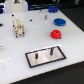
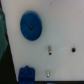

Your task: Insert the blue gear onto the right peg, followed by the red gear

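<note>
Blue gear (image 1: 59, 22) lies flat on the white table (image 1: 15, 55), toward the far edge on the exterior view's right; the wrist view shows it (image 2: 30, 26) face up with its dark centre hub exposed. Red gear (image 1: 56, 34) sits just nearer the plate than the blue one, close beside it but apart. Black-rimmed grey plate (image 1: 36, 59) rests near the table's front edge, and the right peg (image 1: 51, 50) stands upright on it, the thicker, darker post; the thinner one (image 1: 36, 56) stands toward the plate's other end.

Gripper (image 1: 19, 27) hangs over the table's far-right part, close to the blue gear, holding nothing I can see. Too blurred to read its jaws; I cannot tell whether they are spread or closed.

My judgement: pickup of the blue gear is not yet begun. To do it well I would centre over the hub, descend straight, and clamp across the rim, keeping the disc level so the bore meets the peg squarely. I would approach clear of the red gear to avoid nudging it.
</note>
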Motion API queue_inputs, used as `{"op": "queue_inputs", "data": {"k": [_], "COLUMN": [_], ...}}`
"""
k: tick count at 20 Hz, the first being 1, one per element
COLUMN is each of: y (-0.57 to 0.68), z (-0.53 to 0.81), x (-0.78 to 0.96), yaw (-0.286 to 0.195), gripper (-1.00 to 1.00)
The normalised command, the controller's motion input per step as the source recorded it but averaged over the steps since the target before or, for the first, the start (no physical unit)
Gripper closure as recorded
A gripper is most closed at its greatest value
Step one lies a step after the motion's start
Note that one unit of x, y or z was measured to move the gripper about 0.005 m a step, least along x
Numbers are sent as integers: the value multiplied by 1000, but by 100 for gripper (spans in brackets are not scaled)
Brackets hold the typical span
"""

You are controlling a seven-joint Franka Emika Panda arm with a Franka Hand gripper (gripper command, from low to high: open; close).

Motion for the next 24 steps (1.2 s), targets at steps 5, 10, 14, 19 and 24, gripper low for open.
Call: {"op": "queue_inputs", "data": {"k": [5,10,14,19,24], "y": [521,342,9,-255,-275], "z": [-424,-523,-574,-529,-536], "x": [-451,-460,-409,-297,-112], "yaw": [0,0,0,0,0], "gripper": [-100,-100,-100,-100,-100]}}
